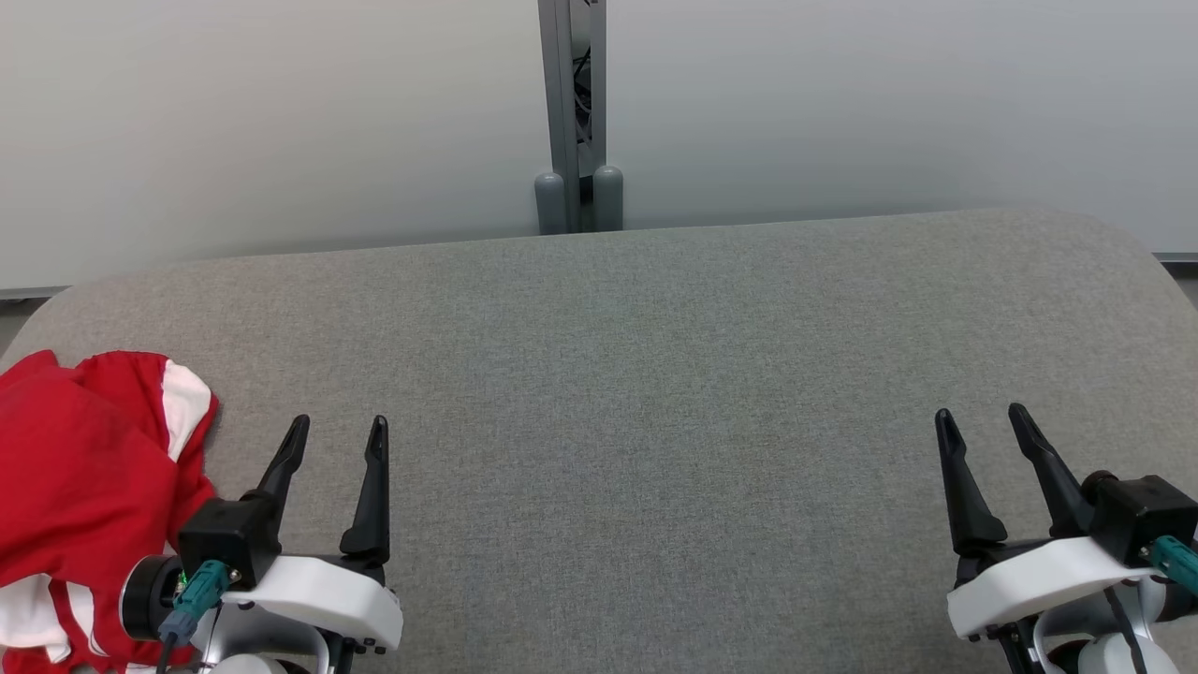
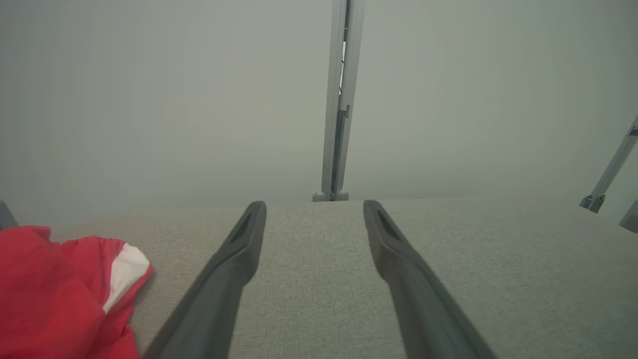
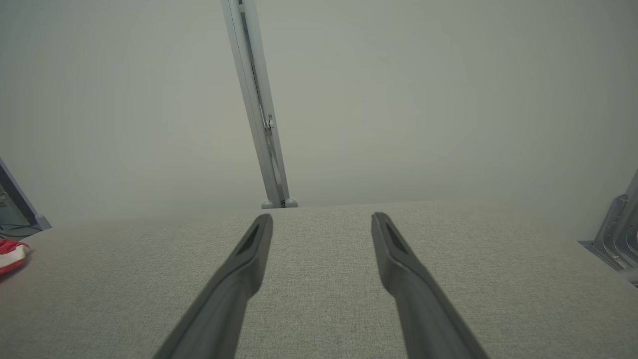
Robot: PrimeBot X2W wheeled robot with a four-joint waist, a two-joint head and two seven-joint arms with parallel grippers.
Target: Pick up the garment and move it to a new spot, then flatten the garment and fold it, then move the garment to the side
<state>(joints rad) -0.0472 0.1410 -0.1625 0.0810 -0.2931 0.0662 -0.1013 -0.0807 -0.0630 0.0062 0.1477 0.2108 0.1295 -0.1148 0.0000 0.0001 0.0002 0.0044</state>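
The garment (image 1: 80,487) is red with white panels and stripes. It lies crumpled in a loose heap at the left edge of the grey worktop (image 1: 655,393).

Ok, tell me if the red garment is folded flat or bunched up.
Bunched up: the red garment lies in a rumpled heap with loose creases beside the open left gripper.

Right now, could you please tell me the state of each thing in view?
garment: crumpled in a heap, unfolded, not gripped.
left end effector: open, empty, garment to its left.
right end effector: open, empty, far from the garment.
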